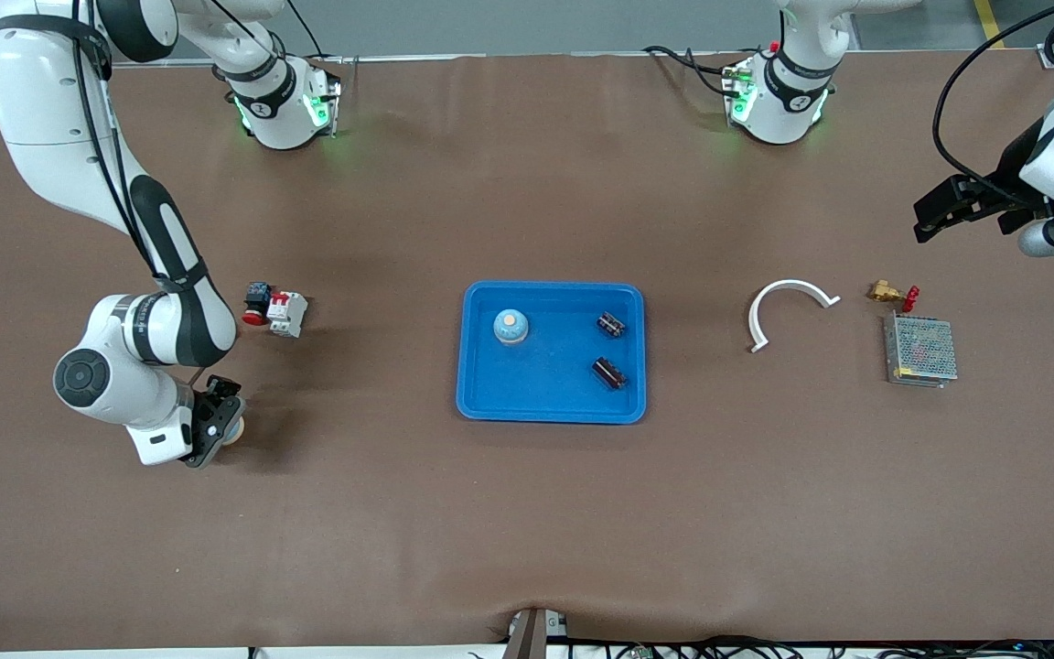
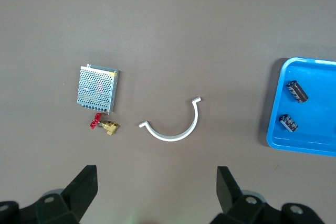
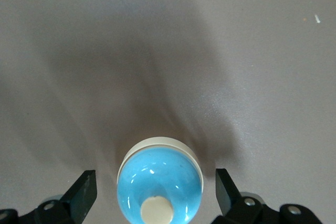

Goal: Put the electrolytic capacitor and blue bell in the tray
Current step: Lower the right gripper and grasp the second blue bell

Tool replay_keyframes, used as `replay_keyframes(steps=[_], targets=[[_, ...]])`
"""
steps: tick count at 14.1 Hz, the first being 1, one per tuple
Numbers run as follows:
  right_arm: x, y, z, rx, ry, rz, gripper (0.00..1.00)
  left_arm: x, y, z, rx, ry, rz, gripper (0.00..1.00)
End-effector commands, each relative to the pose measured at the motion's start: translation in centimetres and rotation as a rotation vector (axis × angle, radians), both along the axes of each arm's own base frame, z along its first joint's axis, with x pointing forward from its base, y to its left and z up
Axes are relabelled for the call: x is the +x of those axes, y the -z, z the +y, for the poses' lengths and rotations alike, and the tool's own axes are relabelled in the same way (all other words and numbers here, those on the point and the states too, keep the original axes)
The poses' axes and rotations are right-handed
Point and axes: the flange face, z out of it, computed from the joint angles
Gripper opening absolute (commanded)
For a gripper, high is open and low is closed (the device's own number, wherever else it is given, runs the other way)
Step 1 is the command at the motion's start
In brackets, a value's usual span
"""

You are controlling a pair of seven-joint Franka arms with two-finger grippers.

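The blue tray [image 1: 550,288] lies mid-table. In it stand a blue bell [image 1: 510,326] and two dark electrolytic capacitors [image 1: 611,323] [image 1: 609,372]; the left wrist view shows the tray's rim [image 2: 304,145] and both capacitors [image 2: 297,91] [image 2: 288,123]. A second blue bell [image 3: 159,184] with a cream base and button stands on the table toward the right arm's end. My right gripper [image 3: 155,182] [image 1: 220,430] is low around it, open, a finger on each side with gaps showing. My left gripper [image 2: 156,174] [image 1: 934,215] waits open and empty, high over the left arm's end.
A white curved strip [image 1: 792,285], a brass valve with a red handle [image 1: 893,294] and a grey mesh box [image 1: 920,350] lie toward the left arm's end. A red-and-white breaker with a red button switch [image 1: 275,309] sits farther from the camera than the right gripper.
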Motion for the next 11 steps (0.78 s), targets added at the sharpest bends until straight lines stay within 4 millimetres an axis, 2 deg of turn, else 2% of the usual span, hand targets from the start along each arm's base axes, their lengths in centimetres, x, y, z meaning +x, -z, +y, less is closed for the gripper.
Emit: replay_keyframes(steps=[1,11], targets=[[-0.20,-0.01,-0.49,0.005,-0.016,-0.007,1.00,-0.22,-0.51,-0.12,-0.020,0.013,-0.012,1.00],[-0.27,0.92,-0.90,0.007,-0.009,-0.007,1.00,-0.20,-0.46,-0.13,-0.020,0.011,-0.012,1.00]])
